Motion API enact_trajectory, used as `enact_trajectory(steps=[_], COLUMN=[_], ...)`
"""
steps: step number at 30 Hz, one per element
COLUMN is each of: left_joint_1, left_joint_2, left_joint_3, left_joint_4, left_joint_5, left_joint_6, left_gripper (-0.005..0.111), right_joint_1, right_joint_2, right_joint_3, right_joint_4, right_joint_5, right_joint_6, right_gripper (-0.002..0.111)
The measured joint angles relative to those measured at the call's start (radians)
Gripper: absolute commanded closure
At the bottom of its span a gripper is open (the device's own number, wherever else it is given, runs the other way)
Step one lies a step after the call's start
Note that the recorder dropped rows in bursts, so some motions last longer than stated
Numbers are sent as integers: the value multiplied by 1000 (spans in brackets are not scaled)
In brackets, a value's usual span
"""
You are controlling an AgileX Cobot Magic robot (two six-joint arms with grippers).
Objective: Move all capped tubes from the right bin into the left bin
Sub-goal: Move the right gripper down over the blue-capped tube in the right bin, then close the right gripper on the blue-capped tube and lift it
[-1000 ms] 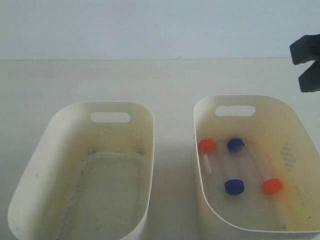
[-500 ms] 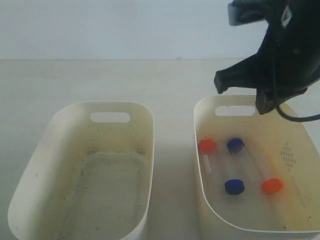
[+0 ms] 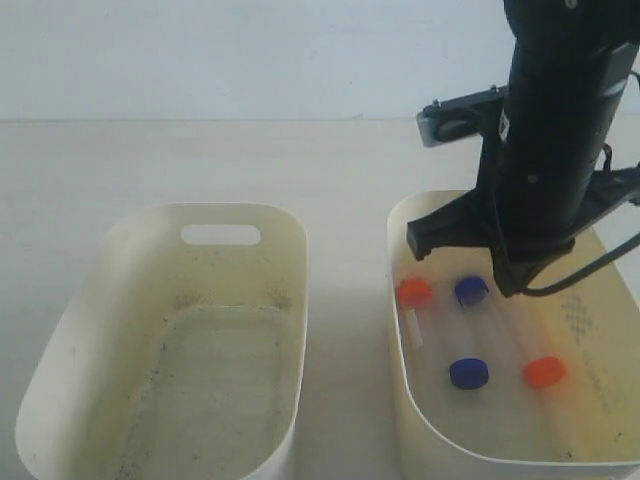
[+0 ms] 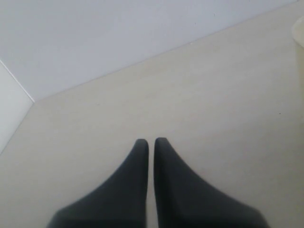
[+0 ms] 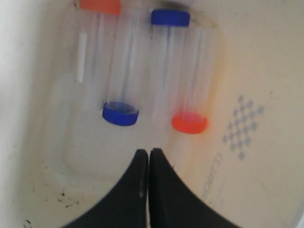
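The right hand (image 5: pixel 145 154), tips pressed together and holding nothing, hangs over the right bin (image 3: pixel 418 420), where all four capped tubes (image 5: pixel 124 71) lie side by side on the floor, caps pointing alternate ways. They look light, stiff and smooth, likely to roll or slip, so a grip across the barrel close to a cap seems safest. The left bin (image 3: pixel 285 300) holds only dark specks; the left hand (image 4: pixel 151 142), also closed and empty, hovers over the bare surface (image 4: pixel 213 95)
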Motion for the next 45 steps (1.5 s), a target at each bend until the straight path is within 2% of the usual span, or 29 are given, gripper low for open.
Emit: enact_trajectory(steps=[3, 9, 20, 28, 37, 45], left_joint_1=[0, 0, 0, 0, 0, 0], left_joint_2=[0, 0, 0, 0, 0, 0], left_joint_3=[0, 0, 0, 0, 0, 0], left_joint_4=[0, 0, 0, 0, 0, 0], left_joint_5=[0, 0, 0, 0, 0, 0], left_joint_6=[0, 0, 0, 0, 0, 0], left_gripper=[102, 102, 102, 102, 102, 102], right_joint_1=[0, 0, 0, -72, -74, -74], right_joint_2=[0, 0, 0, 0, 2, 51], right_joint_3=[65, 141, 146, 147, 148, 148], right_joint_4=[39, 95, 95, 95, 179, 170], right_joint_5=[-9, -140, -231, -241, -294, -304], right_joint_6=[13, 30, 69, 77, 75, 73], right_gripper=[109, 109, 109, 109, 109, 109])
